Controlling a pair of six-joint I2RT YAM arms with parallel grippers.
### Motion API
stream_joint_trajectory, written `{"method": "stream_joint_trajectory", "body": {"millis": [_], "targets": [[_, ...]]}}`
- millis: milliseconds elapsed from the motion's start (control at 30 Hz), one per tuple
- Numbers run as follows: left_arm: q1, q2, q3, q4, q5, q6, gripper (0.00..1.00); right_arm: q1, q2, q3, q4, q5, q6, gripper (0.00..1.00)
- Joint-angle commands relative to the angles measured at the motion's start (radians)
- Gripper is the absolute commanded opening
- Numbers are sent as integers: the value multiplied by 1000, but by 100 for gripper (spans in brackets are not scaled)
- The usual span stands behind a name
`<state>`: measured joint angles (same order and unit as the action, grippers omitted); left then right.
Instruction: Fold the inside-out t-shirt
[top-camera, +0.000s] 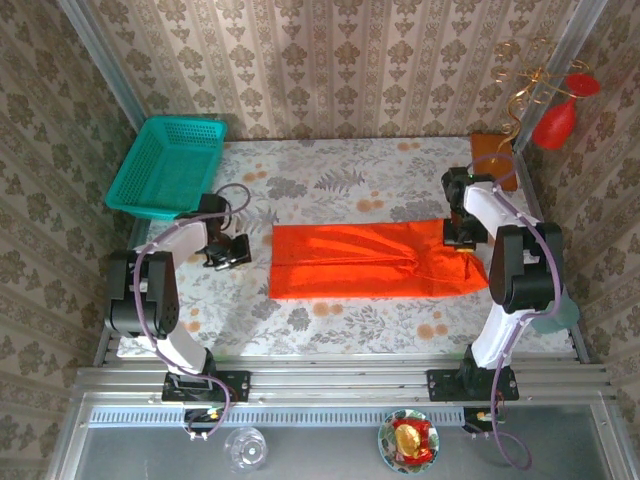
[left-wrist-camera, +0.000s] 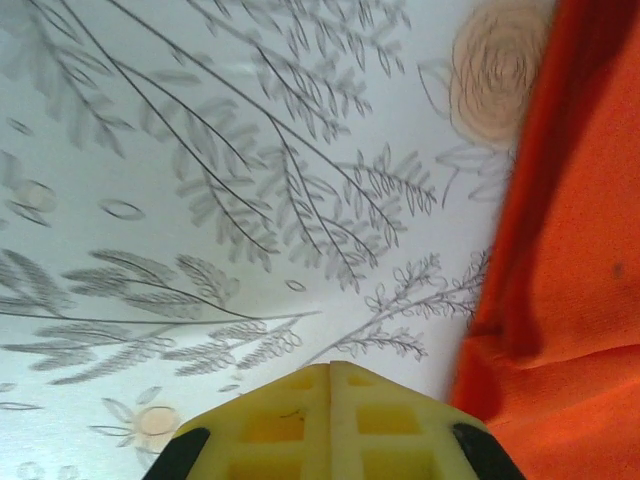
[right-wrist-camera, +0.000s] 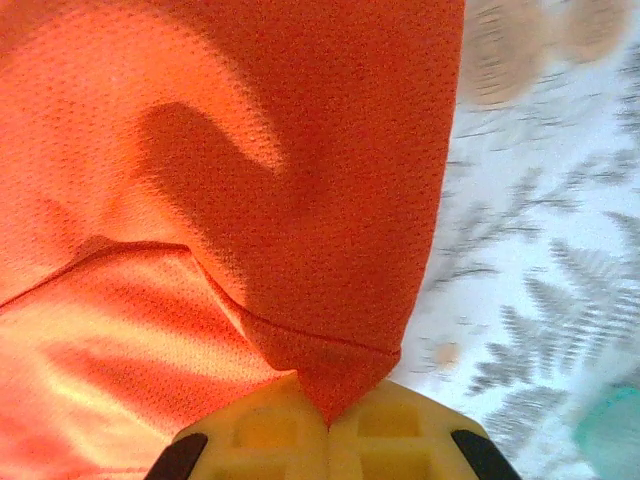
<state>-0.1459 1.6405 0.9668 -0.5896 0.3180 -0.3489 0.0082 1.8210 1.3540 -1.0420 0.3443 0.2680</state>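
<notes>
My right gripper (right-wrist-camera: 328, 418) is pinched tight on a corner of the orange t-shirt (right-wrist-camera: 200, 200). My left gripper (left-wrist-camera: 330, 400) is squeezed closed with nothing in it, just beside the cloth's edge. The t-shirt lies in a long flat strip on the flowery table (top-camera: 330, 180), between my two arms.

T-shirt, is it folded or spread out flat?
Partly folded: the t-shirt lies as a long narrow band, layers overlapping, and the right gripper pinches its corner.
</notes>
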Motion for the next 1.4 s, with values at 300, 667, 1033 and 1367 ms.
{"method": "stream_joint_trajectory", "body": {"millis": [300,667,1033,1367], "targets": [[-157,99,-27,168,130,-132,0,265,-80,122,-153,-99,99,0],[-164,136,-45,200,136,-136,0,555,76,311,-72,-393,204,0],[-164,141,-59,238,138,-147,0,699,319,585,-33,-538,261,2],[-164,142,-66,239,133,-141,0,730,441,707,-8,-582,295,3]]}}
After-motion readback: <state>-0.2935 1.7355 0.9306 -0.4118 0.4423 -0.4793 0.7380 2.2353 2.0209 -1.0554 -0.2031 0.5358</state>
